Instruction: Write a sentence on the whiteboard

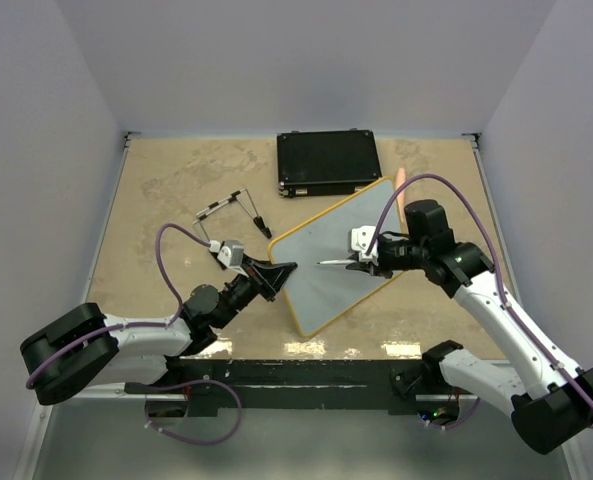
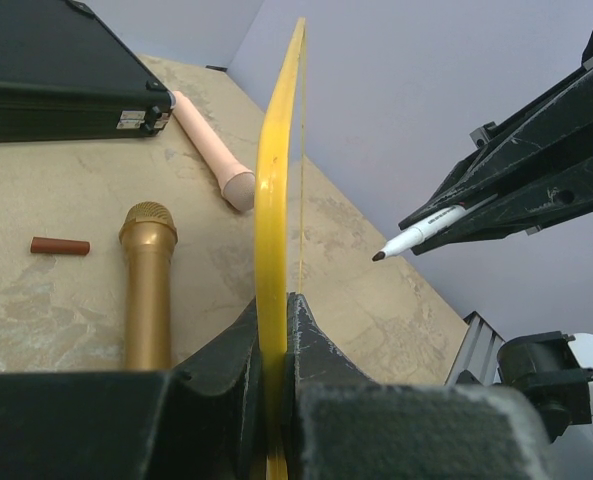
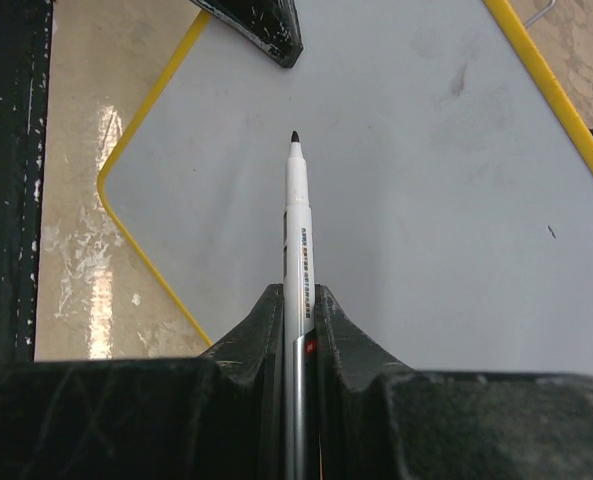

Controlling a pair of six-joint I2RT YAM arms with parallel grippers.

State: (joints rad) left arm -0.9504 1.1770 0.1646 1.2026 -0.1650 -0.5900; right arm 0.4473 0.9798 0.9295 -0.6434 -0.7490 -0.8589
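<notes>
Tightly closed: left hand [image 2: 276, 312] on whiteboard [image 1: 328, 292], right hand [image 3: 298, 296] on apparent marker [image 3: 297, 215].

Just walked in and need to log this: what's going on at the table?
The left pincer is shut on the edge of the grey-white, yellow-framed whiteboard, holding it. The right pincer grips an uncapped white marker with a black tip, its tip clear of the board's face. No writing shows yet, only faint smudges.

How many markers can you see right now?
1. The marker is held in the right gripper, its uncapped tip over the whiteboard. The thin stick left of the black case is too small to identify.
</notes>
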